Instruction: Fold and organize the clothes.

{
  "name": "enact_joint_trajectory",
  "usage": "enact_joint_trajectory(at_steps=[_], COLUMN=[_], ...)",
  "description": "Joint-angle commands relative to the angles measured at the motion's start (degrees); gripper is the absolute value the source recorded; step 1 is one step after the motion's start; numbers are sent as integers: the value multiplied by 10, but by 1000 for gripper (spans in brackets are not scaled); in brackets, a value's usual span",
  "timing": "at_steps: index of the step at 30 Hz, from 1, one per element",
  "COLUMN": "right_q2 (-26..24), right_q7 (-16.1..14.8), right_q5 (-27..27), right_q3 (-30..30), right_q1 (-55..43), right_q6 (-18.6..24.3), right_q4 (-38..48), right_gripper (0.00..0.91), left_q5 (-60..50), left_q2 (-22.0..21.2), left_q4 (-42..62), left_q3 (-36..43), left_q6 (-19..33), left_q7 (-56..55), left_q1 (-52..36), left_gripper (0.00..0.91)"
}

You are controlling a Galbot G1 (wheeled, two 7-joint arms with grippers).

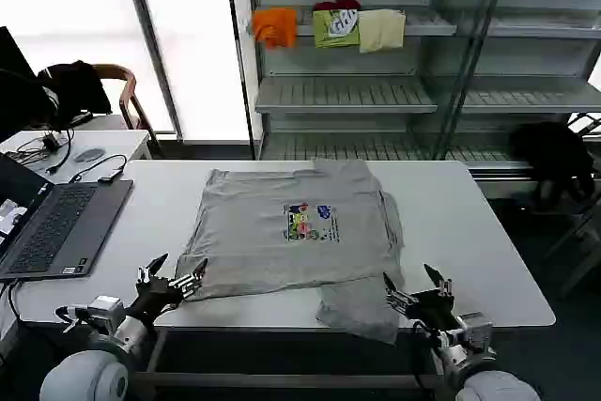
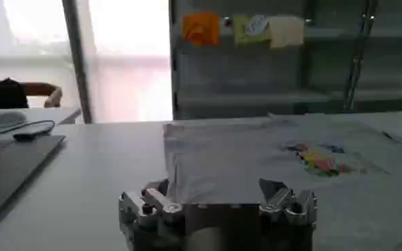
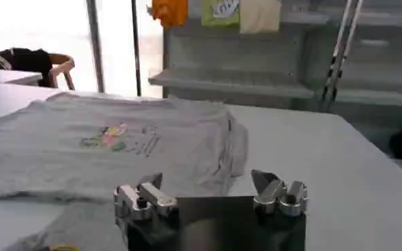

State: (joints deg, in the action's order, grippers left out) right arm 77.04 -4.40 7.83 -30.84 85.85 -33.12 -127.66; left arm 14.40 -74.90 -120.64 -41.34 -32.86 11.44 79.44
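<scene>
One grey top (image 1: 291,232) (printed chest) — flat.

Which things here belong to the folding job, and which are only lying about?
Job: grey top on the table; left gripper and right gripper, both open at the near edge.

Lying about: laptop, cables, shelf pieces, black garment.

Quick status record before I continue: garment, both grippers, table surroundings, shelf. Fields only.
garment: grey T-shirt with multicoloured chest print, spread flat on the white table, one part hanging over the near edge
left gripper: open, at the shirt's near left corner
right gripper: open, at the near right edge
laptop: open, on the table's left
shelf: orange, green and cream folded pieces
</scene>
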Motion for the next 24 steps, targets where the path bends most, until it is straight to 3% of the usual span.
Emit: enact_joint_trajectory(at_steps=[1, 18, 21, 24], right_q2=[1, 16, 17, 17], right_q7=[3, -9, -9, -10], right_q5=[-8, -64, -68, -68], right_q3=[12, 48, 50, 50], right_q1=[17, 25, 28, 31], right_q6=[0, -1, -1, 0], right_q4=[7, 18, 20, 22], right_gripper=[907, 897, 796, 584], left_q5=[-19, -26, -26, -26], left_q2=[1, 4, 4, 2], left_q4=[17, 20, 19, 22], left_q3=[3, 2, 3, 6], left_q6=[-1, -1, -1, -1], left_q7=[-10, -27, -27, -27], left_q1=[28, 43, 45, 46], left_gripper=[907, 907, 907, 907])
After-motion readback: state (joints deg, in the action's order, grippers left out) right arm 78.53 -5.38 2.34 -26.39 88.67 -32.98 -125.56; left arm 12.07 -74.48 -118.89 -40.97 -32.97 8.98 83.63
